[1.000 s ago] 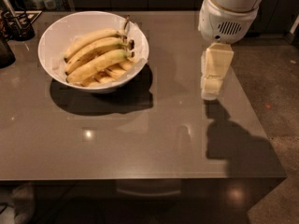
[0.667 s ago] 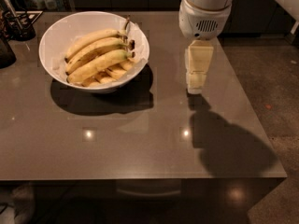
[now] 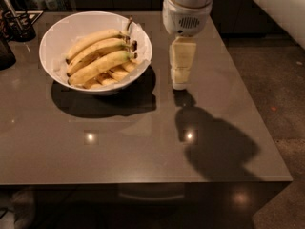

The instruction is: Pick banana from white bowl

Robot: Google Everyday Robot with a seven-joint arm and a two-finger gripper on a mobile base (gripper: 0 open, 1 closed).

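The white bowl [image 3: 51,35] stands on the dark table at the back left. It holds three long yellow bananas over some short ones. The banana [image 3: 97,66], the thickest long one, lies nearest the front of the bowl, with its dark stub tip pointing right toward the rim. My gripper [image 3: 180,81] hangs down from the white wrist just right of the bowl, above the tabletop and apart from the bowl and the fruit. It holds nothing that I can see.
The grey table [image 3: 143,147] ends at a front edge low in view and a right edge beside bare floor. A dark holder with utensils [image 3: 17,25] and another dark object [image 3: 5,52] stand at the far left.
The arm and gripper have moved left across the table, from near the right edge to just beside the bowl. The bowl and bananas have not moved.
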